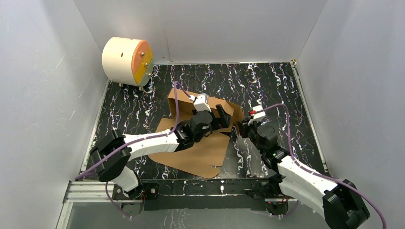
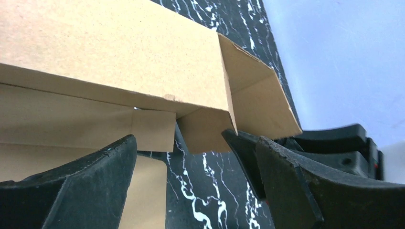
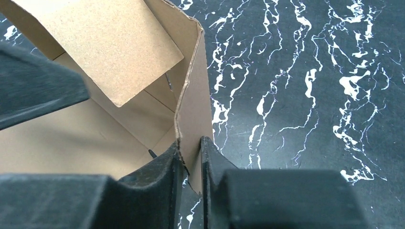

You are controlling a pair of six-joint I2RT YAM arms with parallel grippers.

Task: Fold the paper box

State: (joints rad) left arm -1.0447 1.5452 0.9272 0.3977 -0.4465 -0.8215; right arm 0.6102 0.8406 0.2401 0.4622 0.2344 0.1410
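Paper box (image 1: 200, 153), long axis left-right, flat flap nearward; right gripper (image 3: 191, 153) closing on its end wall (left gripper (image 2: 191, 143) agape).

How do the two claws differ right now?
The right claw is nearly shut, closing on a side wall of the paper box; the left claw is wide open, gripping nothing. The right sits at the box's right end, the left nearer its middle. Both are black.

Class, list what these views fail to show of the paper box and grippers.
1. Top view: the left gripper and its wrist cover the raised centre of the paper box.
2. Left wrist view: the frame edge cuts off the box's left side.
3. Right wrist view: the right gripper hides the base of the wall it is about to pinch.
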